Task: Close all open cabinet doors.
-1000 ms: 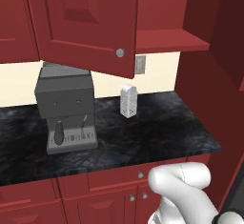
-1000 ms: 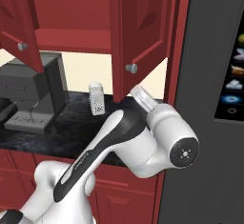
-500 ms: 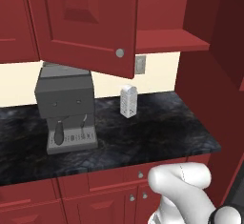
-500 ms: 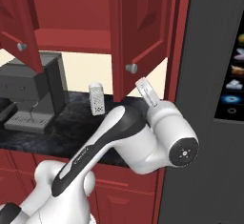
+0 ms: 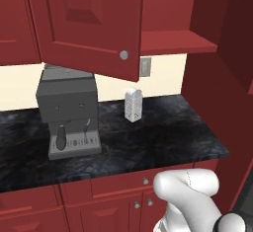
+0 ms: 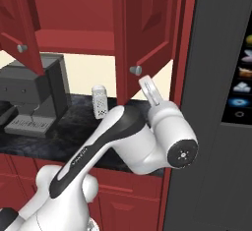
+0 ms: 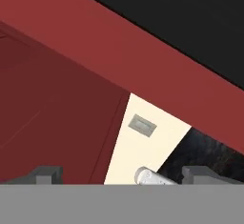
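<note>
Doors: both cabinet doors, left door (image 6: 19, 23) and right door (image 6: 147, 28), hang open above the counter (image 5: 163, 137). Gripper (image 7: 121, 175) looks released, nothing between fingertips. Push the right door's outer face near its knob (image 6: 135, 70), steadily.

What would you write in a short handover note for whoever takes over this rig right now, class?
Gripper: fingers apart, open, holding nothing, raised beside the right cabinet door.
Doors: the right cabinet door and the left cabinet door both stand open above the counter; the coffee machine and a white shaker sit below.
Done: nothing closed yet.
Left: push both doors shut.
</note>
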Controlling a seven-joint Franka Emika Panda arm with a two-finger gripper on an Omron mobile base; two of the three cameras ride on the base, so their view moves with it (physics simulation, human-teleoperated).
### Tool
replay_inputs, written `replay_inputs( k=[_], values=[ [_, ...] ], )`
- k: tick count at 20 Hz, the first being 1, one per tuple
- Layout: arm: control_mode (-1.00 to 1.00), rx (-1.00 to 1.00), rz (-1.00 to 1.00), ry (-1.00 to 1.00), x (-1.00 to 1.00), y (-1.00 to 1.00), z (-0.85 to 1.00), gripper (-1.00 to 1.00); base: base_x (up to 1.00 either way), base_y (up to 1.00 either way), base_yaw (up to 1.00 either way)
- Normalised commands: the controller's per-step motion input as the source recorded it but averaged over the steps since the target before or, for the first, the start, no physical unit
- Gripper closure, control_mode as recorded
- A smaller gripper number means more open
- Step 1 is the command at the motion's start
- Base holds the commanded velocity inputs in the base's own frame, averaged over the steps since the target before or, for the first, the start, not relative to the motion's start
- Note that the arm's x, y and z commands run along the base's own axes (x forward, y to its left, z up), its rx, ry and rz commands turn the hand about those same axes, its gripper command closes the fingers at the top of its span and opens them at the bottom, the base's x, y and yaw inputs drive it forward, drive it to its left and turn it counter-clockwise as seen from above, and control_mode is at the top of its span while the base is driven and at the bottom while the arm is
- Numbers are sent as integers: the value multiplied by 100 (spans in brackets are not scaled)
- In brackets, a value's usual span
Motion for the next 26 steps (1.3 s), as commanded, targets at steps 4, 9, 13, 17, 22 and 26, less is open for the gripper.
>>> replay_inputs(
  k=[4, 9, 13, 17, 22, 26],
  values=[
    [-100, 11, -2, 0, 16, 11, 9, -100, 0, 0, 0],
    [-100, 8, -1, 0, 20, 32, 1, -100, 0, 0, 0],
    [-100, 5, 0, 0, 13, 53, 0, -100, 0, 0, 0],
    [-100, 0, 0, 1, 10, 54, 1, -100, 0, 0, 0],
    [-100, 0, 0, 3, 16, 55, 3, -100, 0, 0, 0],
    [-100, 1, 0, 4, 33, 54, 6, -100, 0, 0, 0]
  ],
)
